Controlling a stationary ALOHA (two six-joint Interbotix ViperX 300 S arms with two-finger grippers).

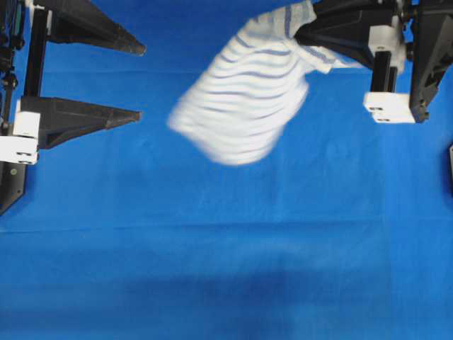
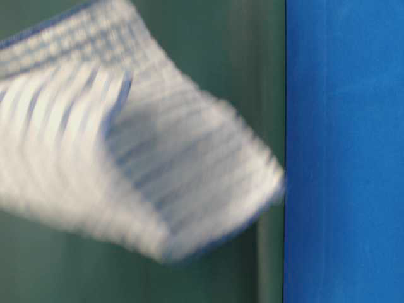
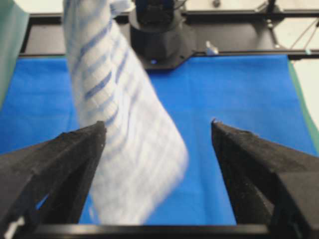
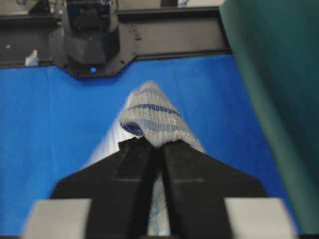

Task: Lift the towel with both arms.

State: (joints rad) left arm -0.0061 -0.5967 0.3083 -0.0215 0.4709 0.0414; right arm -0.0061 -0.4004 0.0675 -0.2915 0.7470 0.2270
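**Blue worktop, towel hanging from one side only**

Blue cloth covers the worktop (image 1: 226, 269), and the towel (image 1: 244, 99) is off it — blurred, swinging in the air. My right gripper (image 4: 158, 149) has its jaws pinched on one bunched end, so the towel's long axis slants down from there toward my left side. My left gripper (image 3: 158, 137) stands wide apart and holds nothing; the free end dangles just ahead of its inner finger. Judging by that, the left arm is nearer the loose end — it must reach in and take it.
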